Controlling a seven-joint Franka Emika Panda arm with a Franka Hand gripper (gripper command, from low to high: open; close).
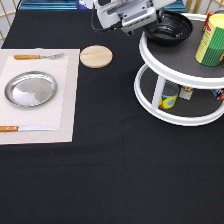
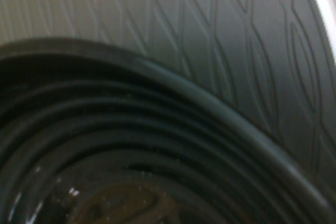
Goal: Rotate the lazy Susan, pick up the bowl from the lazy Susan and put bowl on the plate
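Bowl [image 1: 171, 27], black and shiny, on top shelf of the lazy Susan [image 1: 172, 65], at the exterior view's top right. End effector [image 1: 152, 20] right at the bowl's left rim; released or clenched, cannot tell. Ridged rings of bowl [image 2: 112, 150] close up in the wrist view. Plate [image 1: 30, 89] on pale mat [image 1: 65, 100], well apart on the bench [image 1: 110, 170].

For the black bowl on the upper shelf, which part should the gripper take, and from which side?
Probably the rim of the bowl nearest the exterior view's left, from above: it sits upright and shallow on the lazy Susan, and the yellow can crowds its other side. The gripper is already there.
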